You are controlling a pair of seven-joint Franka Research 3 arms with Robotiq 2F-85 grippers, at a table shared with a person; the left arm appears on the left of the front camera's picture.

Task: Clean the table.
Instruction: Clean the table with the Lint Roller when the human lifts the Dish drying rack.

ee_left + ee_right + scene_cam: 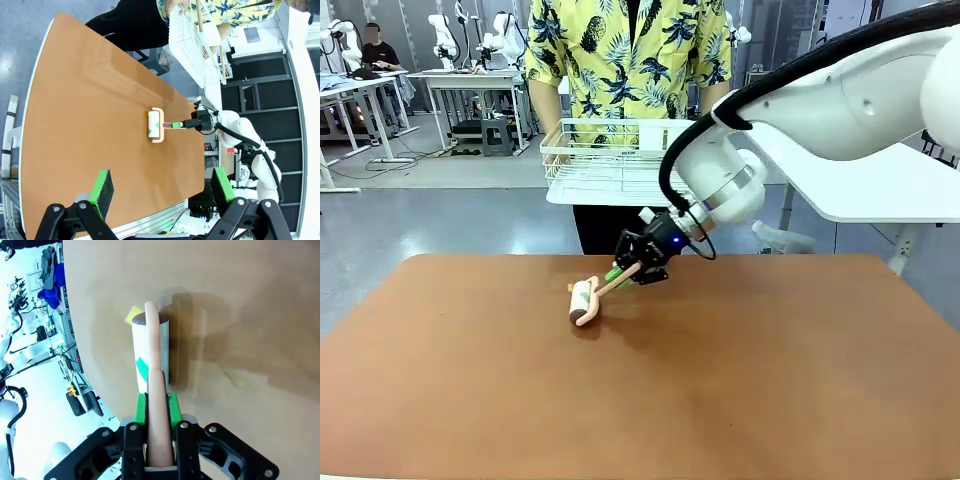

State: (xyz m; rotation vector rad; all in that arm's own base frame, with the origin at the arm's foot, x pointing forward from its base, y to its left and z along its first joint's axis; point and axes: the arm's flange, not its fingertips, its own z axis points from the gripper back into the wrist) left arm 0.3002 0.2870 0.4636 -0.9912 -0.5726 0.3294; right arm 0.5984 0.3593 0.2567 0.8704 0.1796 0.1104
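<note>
Table (740,390) lies broad under both arms. The right gripper (623,270) pinches the handle of a roller (584,300), whose drum rests on the top just to that gripper's left, set crosswise to the handle. The left gripper (161,187) hangs spread, well above and farther off.

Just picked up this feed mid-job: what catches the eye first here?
The right tool is shut on the pink handle of a lint roller, whose roll lies on the brown table, a little left of its middle. At the far side a person in a yellow leaf-print shirt stands behind a white wire rack. The left tool hangs open above the table's side.
</note>
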